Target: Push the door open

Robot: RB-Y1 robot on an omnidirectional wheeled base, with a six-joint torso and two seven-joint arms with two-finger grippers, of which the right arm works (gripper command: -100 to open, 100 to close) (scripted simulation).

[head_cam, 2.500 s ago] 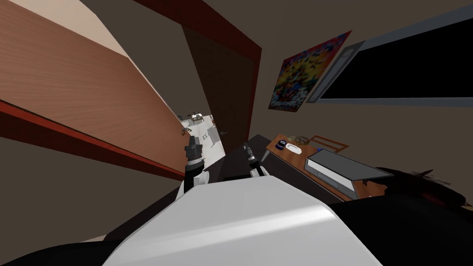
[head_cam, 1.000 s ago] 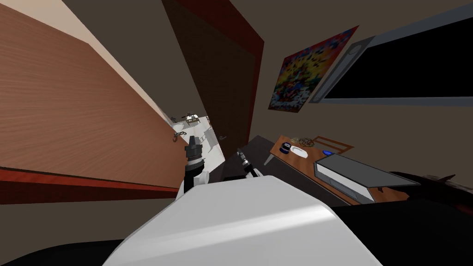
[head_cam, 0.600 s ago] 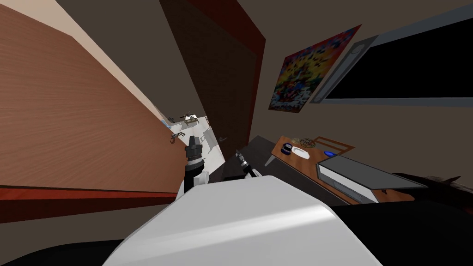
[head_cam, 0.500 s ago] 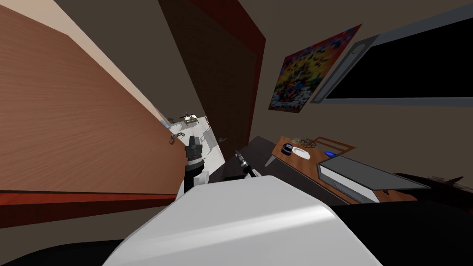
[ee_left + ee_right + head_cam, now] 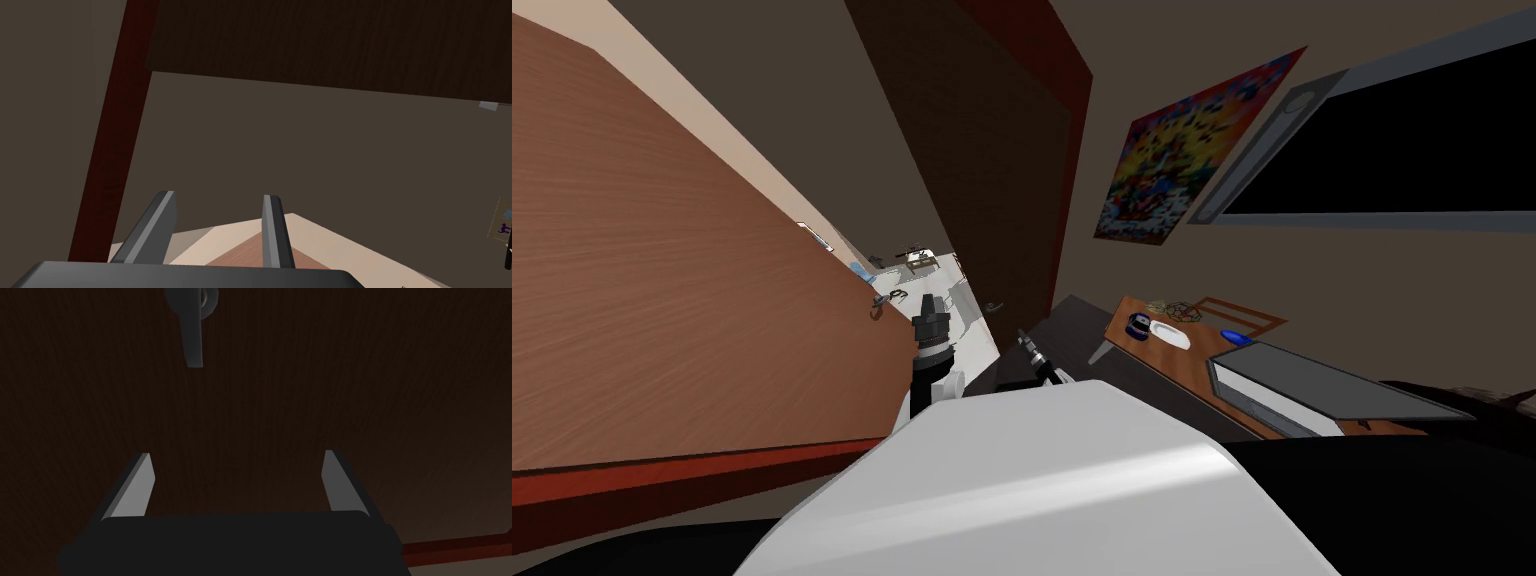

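Observation:
A dark brown door (image 5: pixel 992 180) stands in a red frame (image 5: pixel 1057 50), swung partly away, with a grey lever handle (image 5: pixel 995 304). Up close the same dark face (image 5: pixel 280 398) and lever (image 5: pixel 192 333) lie just past my right gripper (image 5: pixel 236 454), which is open with nothing between its fingers. The lever is beyond the fingertips and off to one side, apart from them. In the head view my right gripper (image 5: pixel 1020 338) is small, just below the handle. My left gripper (image 5: pixel 220 195) is open and empty, raised beside a light brown wood panel (image 5: pixel 662 290).
The light brown panel carries its own small handle (image 5: pixel 876 310) and has a red strip (image 5: pixel 712 470) along its lower edge. Between panel and door, a bright white floor (image 5: pixel 952 315) shows. At the right stand a desk (image 5: pixel 1162 365) with a grey box (image 5: pixel 1302 385), a colourful poster (image 5: pixel 1182 150) and a black window (image 5: pixel 1412 130).
My whole view has swung: the light brown panel now takes more of the left and the desk has slid right. My right gripper has moved left, closer under the dark door's handle.

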